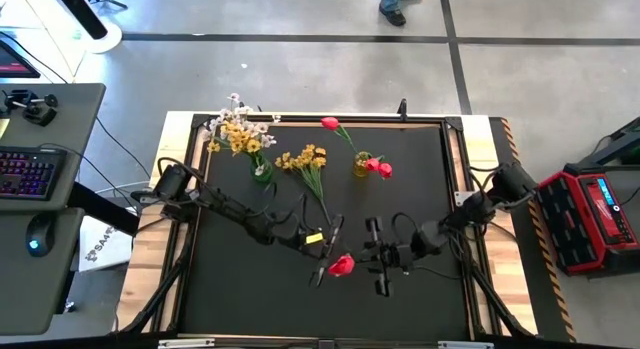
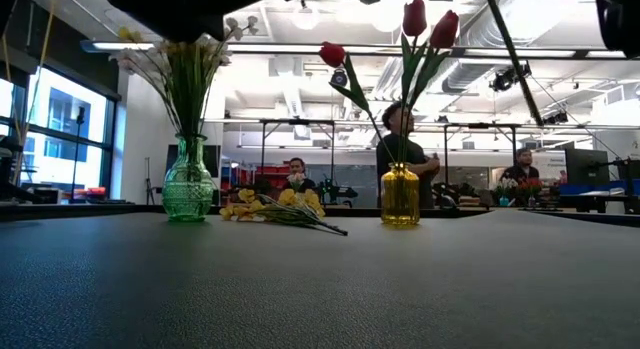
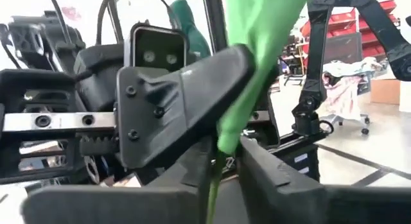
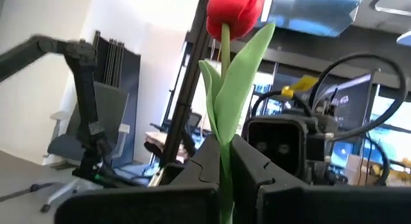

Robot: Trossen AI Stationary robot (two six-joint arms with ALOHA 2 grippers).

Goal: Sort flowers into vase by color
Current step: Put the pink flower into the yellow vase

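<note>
Red tulip point(image 1: 341, 265) clamped upright mid-table by its stem between both the left gripper point(image 1: 328, 236) and right gripper point(image 1: 372, 259), well clear of the green vase point(image 1: 261, 170), yellow vase point(image 1: 361, 166) and table's wooden edges point(image 1: 178, 159).

Grey concrete floor point(image 1: 300, 64), desk with keyboard point(image 1: 28, 171), tall windows point(image 2: 58, 139), ceiling lights

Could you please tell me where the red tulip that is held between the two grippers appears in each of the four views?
High view: red tulip low and centre, between both grippers.
Low view: only its stem shows, hanging down from the top edge, right of centre.
Left wrist view: only its green leaf and stem show, running down between that arm's dark fingers.
Right wrist view: bloom at top centre, stem between that arm's fingers.
Shared landmark: the yellow vase of tulips, in the high and low views.
</note>
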